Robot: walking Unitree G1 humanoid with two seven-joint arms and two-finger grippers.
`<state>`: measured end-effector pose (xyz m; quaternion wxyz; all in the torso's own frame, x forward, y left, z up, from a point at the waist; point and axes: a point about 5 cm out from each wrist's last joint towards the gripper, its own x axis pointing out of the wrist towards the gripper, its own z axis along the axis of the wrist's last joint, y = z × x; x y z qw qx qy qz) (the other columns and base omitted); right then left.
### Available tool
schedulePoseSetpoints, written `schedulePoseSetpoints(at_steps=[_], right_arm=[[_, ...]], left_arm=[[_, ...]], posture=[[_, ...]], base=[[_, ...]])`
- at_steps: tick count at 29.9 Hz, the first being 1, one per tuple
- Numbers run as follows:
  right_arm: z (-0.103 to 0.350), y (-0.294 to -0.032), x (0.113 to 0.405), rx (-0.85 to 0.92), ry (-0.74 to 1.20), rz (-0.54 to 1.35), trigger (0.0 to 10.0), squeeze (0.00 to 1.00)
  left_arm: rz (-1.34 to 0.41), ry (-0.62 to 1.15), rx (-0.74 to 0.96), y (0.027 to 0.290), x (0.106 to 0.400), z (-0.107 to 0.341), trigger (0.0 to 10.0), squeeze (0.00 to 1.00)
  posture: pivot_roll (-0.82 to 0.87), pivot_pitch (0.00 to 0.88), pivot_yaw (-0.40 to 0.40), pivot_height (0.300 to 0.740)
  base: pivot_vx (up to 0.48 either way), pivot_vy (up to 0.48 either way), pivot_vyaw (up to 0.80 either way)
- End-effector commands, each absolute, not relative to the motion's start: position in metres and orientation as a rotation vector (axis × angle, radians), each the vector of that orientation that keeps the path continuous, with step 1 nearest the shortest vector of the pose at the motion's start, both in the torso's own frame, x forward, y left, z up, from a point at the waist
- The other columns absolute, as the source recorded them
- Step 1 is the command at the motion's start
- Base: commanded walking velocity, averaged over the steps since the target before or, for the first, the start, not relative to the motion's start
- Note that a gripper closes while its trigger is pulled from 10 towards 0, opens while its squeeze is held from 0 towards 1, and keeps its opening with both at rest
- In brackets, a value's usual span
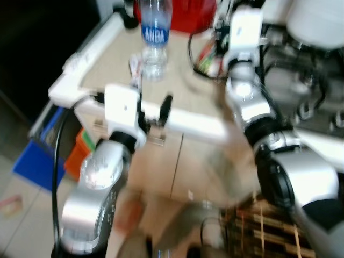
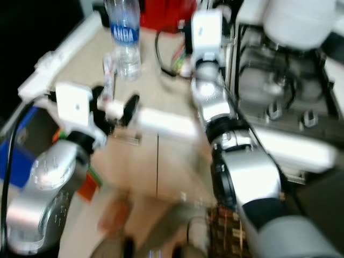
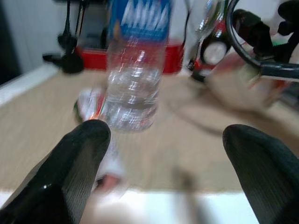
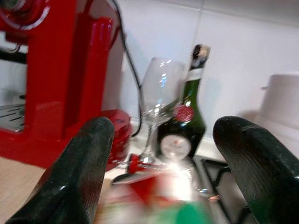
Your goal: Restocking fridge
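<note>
The robot stands at a kitchen countertop point(image 1: 107, 64) with both arms raised over it, which I judge to be the approach to picking up stock for the fridge. The left gripper point(image 1: 153, 110) hovers at the countertop's near edge with its 2 black fingers point(image 3: 74, 163) spread wide and nothing between them, aimed straight at the 1 clear water bottle point(image 1: 155, 37) with a blue label that stands upright further in, towards the back edge; the spread looks meant to take the bottle's body, but the 2 are apart, not touching. Just beside the bottle's base lies 1 small wrapped packet point(image 1: 135, 70), flat on the counter; what it holds is too blurred to tell. The right gripper point(image 4: 173, 154) is up near the countertop's right edge, where the gas hob point(image 1: 301, 86) begins, its fingers also wide apart and empty, above a blurred red-and-green package point(image 1: 207, 56). Beyond it, along the wall, stand 1 red coffee machine point(image 4: 51, 88), 1 stemmed wine glass point(image 4: 159, 93) and 1 dark green bottle point(image 4: 184, 123), all upright and parked out of the working area. 1 white pot point(image 1: 317, 21) sits on the hob.
</note>
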<state>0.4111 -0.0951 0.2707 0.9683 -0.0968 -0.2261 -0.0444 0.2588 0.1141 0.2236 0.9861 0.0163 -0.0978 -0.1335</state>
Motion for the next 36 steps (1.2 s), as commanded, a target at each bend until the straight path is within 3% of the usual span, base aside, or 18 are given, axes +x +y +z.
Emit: schedulePoseSetpoints(at_steps=[1,17,26,36], right_arm=[[0.263,-0.092,0.411,-0.198,-0.427,-0.079,10.0,0.0],[0.255,-0.09,0.411,-0.111,-0.384,-0.037,10.0,0.0],[0.272,-0.104,0.389,-0.127,-0.625,-0.008,10.0,0.0],[0.241,-0.113,0.351,-0.155,-0.59,0.011,10.0,0.0]], left_arm=[[-0.259,-0.185,0.029,0.114,0.258,0.221,10.0,0.0],[-0.211,-0.166,0.005,0.115,0.27,0.214,10.0,0.0],[-0.232,-0.319,0.06,0.115,0.3,0.24,10.0,0.0],[-0.245,-0.362,0.075,0.131,0.355,0.293,10.0,0.0]], posture=[[0.36,0.183,-0.044,0.74],[0.32,0.136,-0.086,0.74],[0.2,0.026,-0.107,0.74],[0.11,0.0,-0.08,0.74]], base=[[0.0,0.0,0.0],[0.0,0.0,0.0],[0.0,0.0,0.0],[0.0,0.0,0.0]])
